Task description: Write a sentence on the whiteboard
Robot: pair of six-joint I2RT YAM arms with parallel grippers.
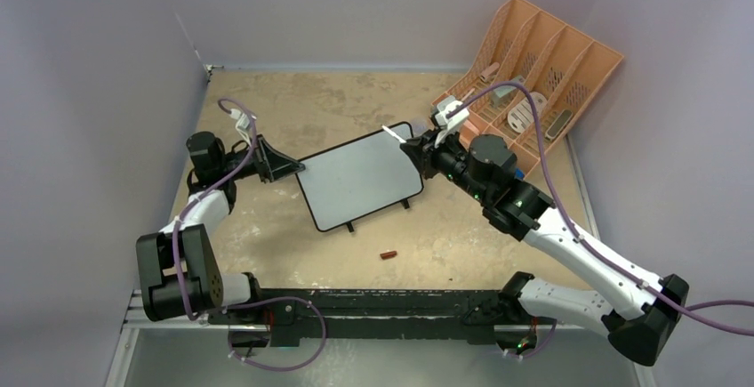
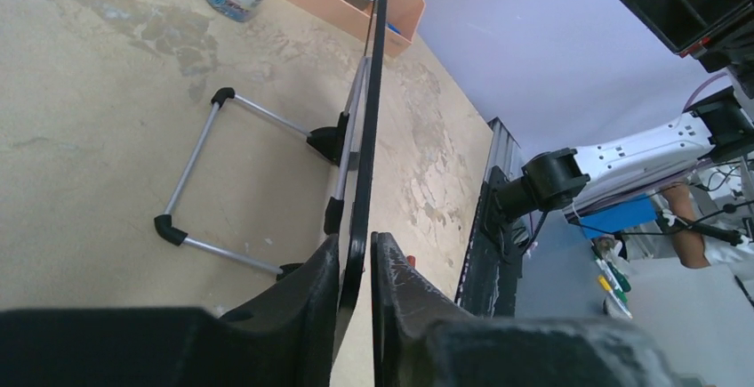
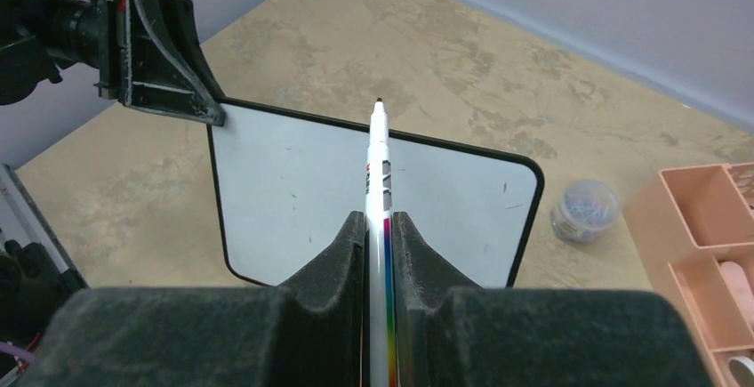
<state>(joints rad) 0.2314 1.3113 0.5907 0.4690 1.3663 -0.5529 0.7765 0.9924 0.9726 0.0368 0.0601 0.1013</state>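
Left wrist view: the whiteboard (image 2: 366, 93) appears edge-on, its black frame running straight out from between the jaws of the left gripper (image 2: 357, 249). The jaws stand narrowly apart astride that edge; I cannot tell whether they clamp it. Only this view shows the wire stand (image 2: 196, 165) behind the board, resting on the table (image 2: 89, 93). Right wrist view: the right gripper (image 3: 380, 218) has its jaws closed on a white marker (image 3: 378, 165) with a rainbow stripe. Its dark tip points ahead of the jaws, past the board's black top edge. Print on the barrel is too small to read. A jar of coloured clips (image 3: 584, 209) sits to the right of these jaws, just past the board. Top view shows a small reddish-brown piece (image 1: 389, 254) on the table, well apart from both pairs of jaws, and the whole peach organizer (image 1: 542, 67) beyond the right jaws.
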